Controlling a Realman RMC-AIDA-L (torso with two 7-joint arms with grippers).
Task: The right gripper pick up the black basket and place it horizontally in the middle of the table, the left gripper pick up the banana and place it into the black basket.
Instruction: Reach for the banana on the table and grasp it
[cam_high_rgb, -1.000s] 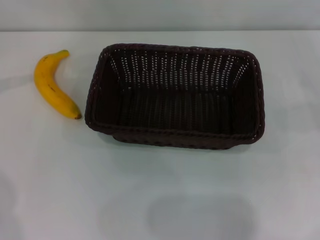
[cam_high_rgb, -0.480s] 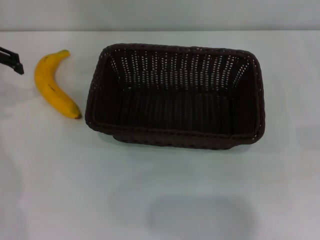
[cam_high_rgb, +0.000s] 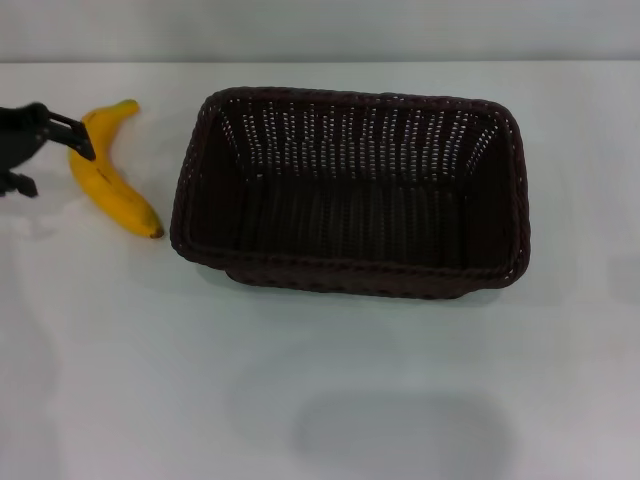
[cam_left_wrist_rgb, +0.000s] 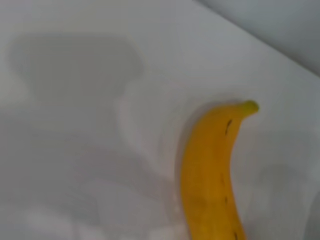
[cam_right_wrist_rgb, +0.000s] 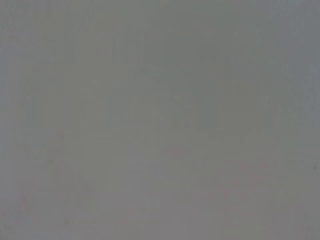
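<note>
The black basket (cam_high_rgb: 350, 190) stands lengthwise across the middle of the white table (cam_high_rgb: 300, 400), open side up and empty. The yellow banana (cam_high_rgb: 108, 183) lies on the table just left of the basket, with its dark tip near the basket's front left corner. My left gripper (cam_high_rgb: 58, 170) reaches in from the left edge, open. One finger (cam_high_rgb: 75, 135) lies over the banana's upper part and the other finger (cam_high_rgb: 18, 185) is farther left. The left wrist view shows the banana (cam_left_wrist_rgb: 210, 175) close below. The right gripper is out of view.
The right wrist view shows only a plain grey surface. The table's far edge (cam_high_rgb: 320, 63) meets a grey wall behind the basket. Bare white table lies in front of the basket.
My left gripper has come in from the left edge and moved right, up to the banana's upper end. The banana and basket have not moved.
</note>
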